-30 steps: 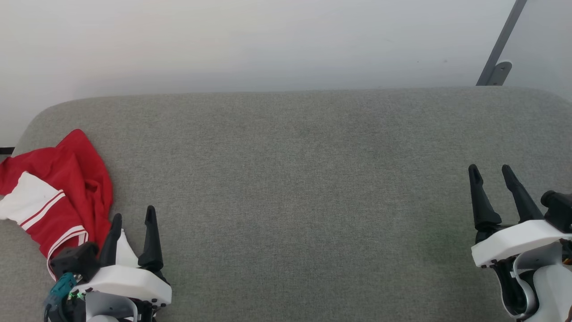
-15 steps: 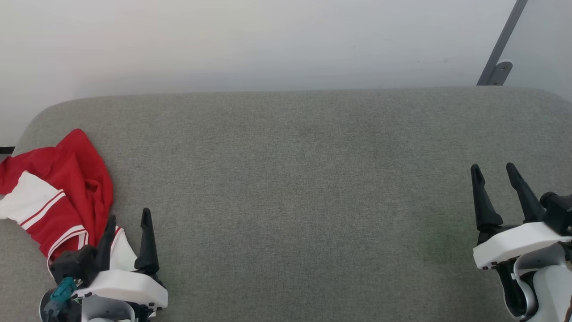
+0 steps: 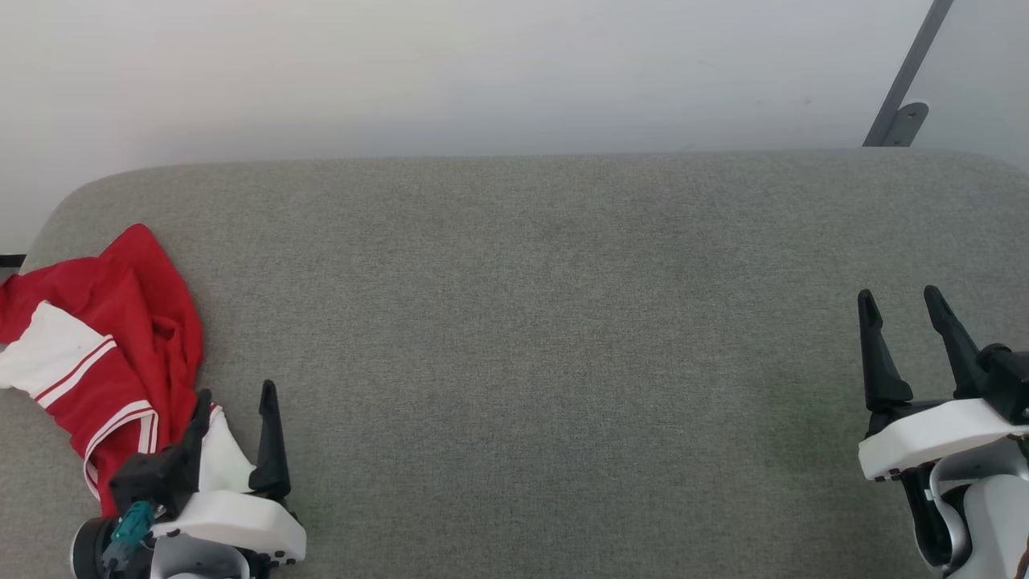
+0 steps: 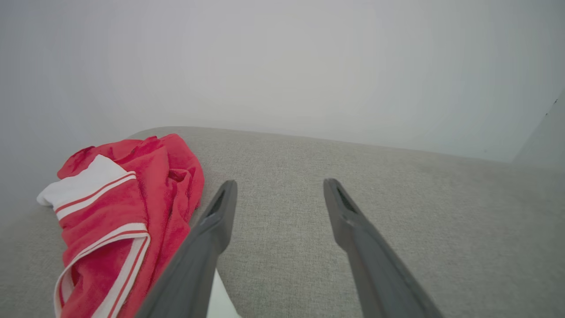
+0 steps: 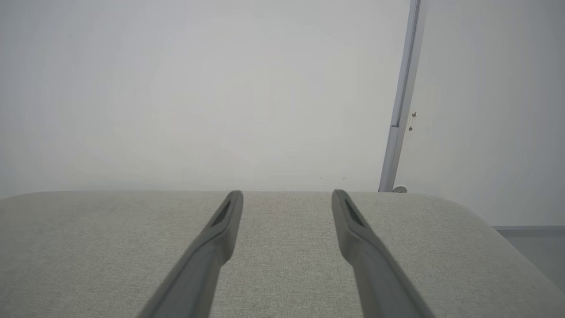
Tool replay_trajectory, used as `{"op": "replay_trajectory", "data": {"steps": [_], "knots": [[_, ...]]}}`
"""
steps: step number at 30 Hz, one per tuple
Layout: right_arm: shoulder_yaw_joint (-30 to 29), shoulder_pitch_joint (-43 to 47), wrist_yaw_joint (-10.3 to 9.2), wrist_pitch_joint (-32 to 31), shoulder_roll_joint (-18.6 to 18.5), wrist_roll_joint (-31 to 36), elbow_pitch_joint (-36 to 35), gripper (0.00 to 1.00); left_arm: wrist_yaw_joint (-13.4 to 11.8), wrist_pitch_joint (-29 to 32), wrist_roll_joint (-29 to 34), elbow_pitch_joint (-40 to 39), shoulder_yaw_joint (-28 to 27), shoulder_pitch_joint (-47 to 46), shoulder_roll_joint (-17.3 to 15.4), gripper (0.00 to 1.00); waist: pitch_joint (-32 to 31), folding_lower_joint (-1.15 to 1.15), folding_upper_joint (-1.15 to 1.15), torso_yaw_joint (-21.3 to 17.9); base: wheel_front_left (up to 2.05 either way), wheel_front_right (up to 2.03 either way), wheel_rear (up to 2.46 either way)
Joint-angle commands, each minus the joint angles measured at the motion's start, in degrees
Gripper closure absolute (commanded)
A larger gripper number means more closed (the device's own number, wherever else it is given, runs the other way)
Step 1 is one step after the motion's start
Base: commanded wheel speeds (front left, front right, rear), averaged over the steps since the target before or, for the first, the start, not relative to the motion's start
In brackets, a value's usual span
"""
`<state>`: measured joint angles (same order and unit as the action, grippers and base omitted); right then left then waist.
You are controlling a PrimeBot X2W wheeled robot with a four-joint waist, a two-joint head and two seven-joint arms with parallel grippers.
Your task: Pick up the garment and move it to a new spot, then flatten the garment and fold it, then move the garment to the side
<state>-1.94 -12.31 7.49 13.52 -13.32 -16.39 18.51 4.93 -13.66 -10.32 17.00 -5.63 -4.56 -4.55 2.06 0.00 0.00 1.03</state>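
The garment is lying crumpled in a heap at the left end of the grey padded bench, showing red cloth, a white sleeve and white-and-red striped trim. Its folds are hiding most of its front, the head view's left edge is cutting it off, and the left gripper is covering its near corner. That gripper is hovering just beside the heap, jaws standing wide apart and holding nothing. The right gripper is sitting well apart at the bench's right end, jaws likewise spread wide and empty.
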Motion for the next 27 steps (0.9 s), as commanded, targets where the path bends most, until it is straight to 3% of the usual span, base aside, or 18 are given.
{"op": "replay_trajectory", "data": {"steps": [1,14,27], "knots": [[0.0,-0.4,0.00,0.5,0.0,1.1,-0.1,0.00,0.3,-0.4,1.4,0.0,-0.2,-1.1,0.0,0.00,0.0,0.00,0.00,0.0,0.00,0.00,0.00],[-0.6,0.6,0.00,1.8,0.0,4.5,-0.1,0.00,1.3,-1.6,6.4,0.9,-1.6,-0.6,0.4,0.00,-0.6,0.00,0.00,-0.1,0.00,0.00,0.00],[-1.1,1.2,0.00,1.8,0.5,2.7,-0.5,0.00,2.1,-1.6,5.3,1.7,-2.3,-0.8,0.9,0.00,-0.8,0.00,0.00,0.3,0.00,0.00,0.00]]}}
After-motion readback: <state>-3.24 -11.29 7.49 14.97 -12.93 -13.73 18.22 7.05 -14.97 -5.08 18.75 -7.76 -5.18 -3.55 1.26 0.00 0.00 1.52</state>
